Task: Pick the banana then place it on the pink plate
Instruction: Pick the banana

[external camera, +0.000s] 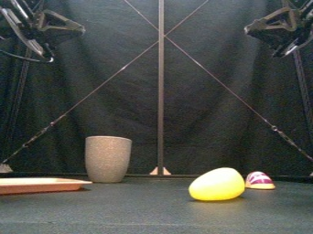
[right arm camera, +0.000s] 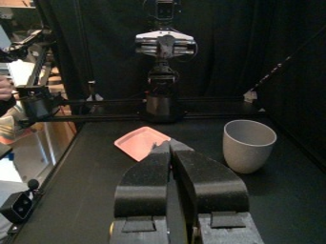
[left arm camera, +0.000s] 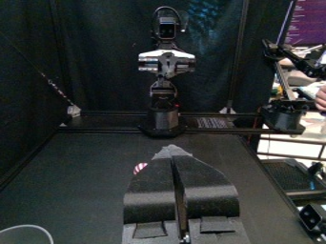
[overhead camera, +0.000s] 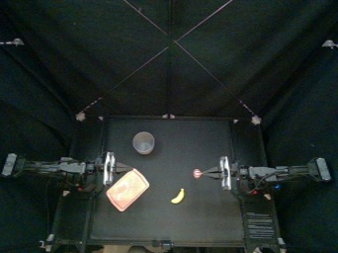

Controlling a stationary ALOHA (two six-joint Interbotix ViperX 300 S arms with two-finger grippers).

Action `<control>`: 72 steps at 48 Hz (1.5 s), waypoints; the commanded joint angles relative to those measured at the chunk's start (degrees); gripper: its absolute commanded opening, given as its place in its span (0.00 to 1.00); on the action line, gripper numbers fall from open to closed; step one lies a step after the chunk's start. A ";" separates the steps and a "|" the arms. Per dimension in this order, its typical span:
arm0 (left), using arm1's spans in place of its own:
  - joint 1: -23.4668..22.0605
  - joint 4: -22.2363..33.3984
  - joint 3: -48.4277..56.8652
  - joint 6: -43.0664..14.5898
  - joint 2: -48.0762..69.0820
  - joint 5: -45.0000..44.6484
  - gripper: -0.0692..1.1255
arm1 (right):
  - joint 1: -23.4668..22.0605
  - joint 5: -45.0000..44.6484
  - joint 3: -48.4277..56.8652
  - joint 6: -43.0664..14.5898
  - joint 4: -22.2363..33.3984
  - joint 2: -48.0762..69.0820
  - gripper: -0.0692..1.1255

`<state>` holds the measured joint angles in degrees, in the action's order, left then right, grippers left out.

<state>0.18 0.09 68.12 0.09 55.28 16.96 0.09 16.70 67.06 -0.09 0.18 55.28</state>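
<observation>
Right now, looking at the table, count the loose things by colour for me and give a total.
Yellow: 1, the banana
Pink: 1, the pink plate
Grey: 1, the tall cup
Red and white: 1, a small toy
Total: 4

I read no text, label, brand, number or sign in any of the four views. The banana (external camera: 217, 185), the pink plate (overhead camera: 126, 188) and the grey speckled cup (external camera: 108, 158) show plain surfaces with no print I can make out. The small toy (external camera: 258, 180) near the banana is too small for me to tell whether it carries any marking.
</observation>
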 commanded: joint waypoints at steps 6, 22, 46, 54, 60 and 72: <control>-0.35 0.09 -0.88 0.00 -0.79 0.35 0.07 | 5.54 0.53 -2.90 -1.05 -0.70 -13.89 0.18; -0.44 -0.79 -1.67 -0.26 -0.97 2.11 0.07 | 8.61 0.26 -13.27 -1.14 -4.57 -42.28 0.32; 0.18 -0.62 -0.97 -0.18 -0.97 2.11 0.07 | 9.93 -9.49 -18.81 -0.35 -7.82 -52.91 0.93; 1.05 -0.62 -0.70 -0.18 -0.97 2.11 0.07 | 11.34 -19.78 -21.97 -0.44 -2.90 -54.84 0.93; 1.41 -0.62 -0.18 -0.18 -1.05 2.11 0.07 | 11.16 -23.64 -24.17 -0.70 -0.09 -56.87 0.93; 1.58 -0.53 0.53 -0.18 -0.97 2.20 0.07 | 10.81 -23.82 -27.33 -0.18 2.20 -60.47 0.92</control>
<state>1.58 -0.53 69.35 -0.09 54.49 18.54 11.16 -7.12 41.66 -0.35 1.67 -5.63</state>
